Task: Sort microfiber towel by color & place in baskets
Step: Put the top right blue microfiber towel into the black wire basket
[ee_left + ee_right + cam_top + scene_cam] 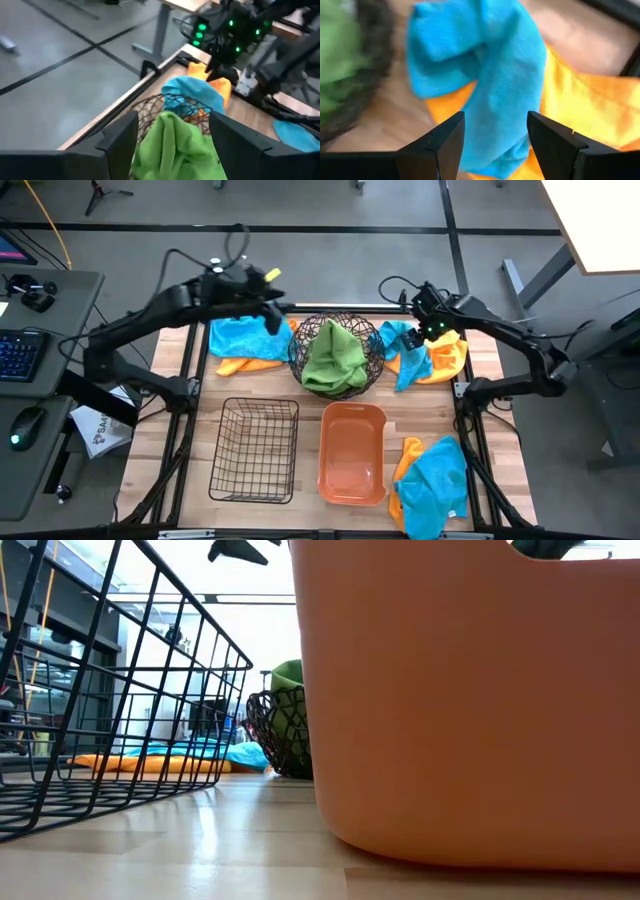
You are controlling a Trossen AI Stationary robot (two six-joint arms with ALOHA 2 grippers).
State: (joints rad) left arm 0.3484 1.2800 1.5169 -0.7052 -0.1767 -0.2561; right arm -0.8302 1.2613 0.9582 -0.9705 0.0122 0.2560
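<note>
A green towel lies heaped in the round dark woven-wire bowl (372,340) at the far middle. My left gripper (277,320) is open over the bowl's left rim, and the green towel (172,150) shows beyond its fingers (172,125). My right gripper (425,332) is open just above a blue towel (495,75) that lies on an orange towel (580,95) at the far right. The fingers stand on either side of the blue towel without touching it. Blue and orange towels (243,342) also lie at the far left.
The black wire-grid basket (255,450) and the salmon-orange tub (352,452) stand side by side near the front. Another blue and orange towel pile (430,478) lies at the near right. In the low view the tub (470,700) fills the right half.
</note>
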